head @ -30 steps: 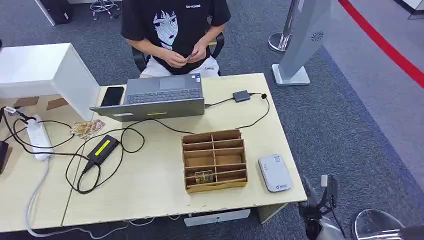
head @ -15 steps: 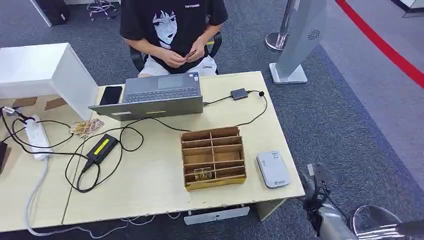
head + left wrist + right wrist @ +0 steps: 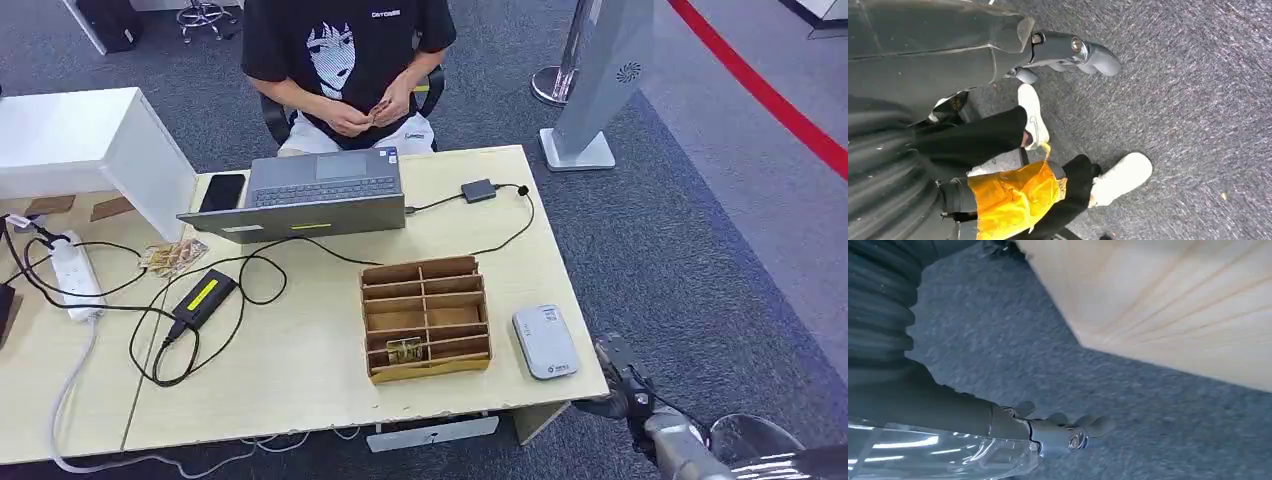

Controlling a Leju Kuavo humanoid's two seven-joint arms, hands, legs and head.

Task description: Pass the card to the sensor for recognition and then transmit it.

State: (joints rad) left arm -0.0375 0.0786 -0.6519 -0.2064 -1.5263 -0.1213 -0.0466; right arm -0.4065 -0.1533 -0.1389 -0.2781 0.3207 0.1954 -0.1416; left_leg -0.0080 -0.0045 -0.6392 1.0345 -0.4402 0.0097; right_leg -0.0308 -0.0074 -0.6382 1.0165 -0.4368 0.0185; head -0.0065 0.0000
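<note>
A card (image 3: pixel 405 350) lies in a front compartment of the brown cardboard organizer (image 3: pixel 426 318) on the wooden table (image 3: pixel 300 380). The grey-white sensor (image 3: pixel 546 341) lies flat just right of the organizer, near the table's right edge. My right hand (image 3: pixel 620 385) hangs over the carpet off the table's front right corner, lower than the sensor, fingers apart and holding nothing; the right wrist view shows the right hand (image 3: pixel 1063 427) beside the table's corner (image 3: pixel 1168 305). In the left wrist view my left hand (image 3: pixel 1068 52) hangs over the carpet, fingers apart and empty.
A person (image 3: pixel 350 60) sits behind an open laptop (image 3: pixel 320 195), handling something small. A phone (image 3: pixel 224 192), power brick (image 3: pixel 205 298), cables, power strip (image 3: pixel 72 275) and white box (image 3: pixel 90 145) fill the table's left. A grey stand (image 3: pixel 595 90) rises at back right. A person's white shoes (image 3: pixel 1120 177) are near my left arm.
My right hand has sunk and drawn in toward the table's front right corner. The whole view has shifted slightly. The card, organizer and sensor lie as before.
</note>
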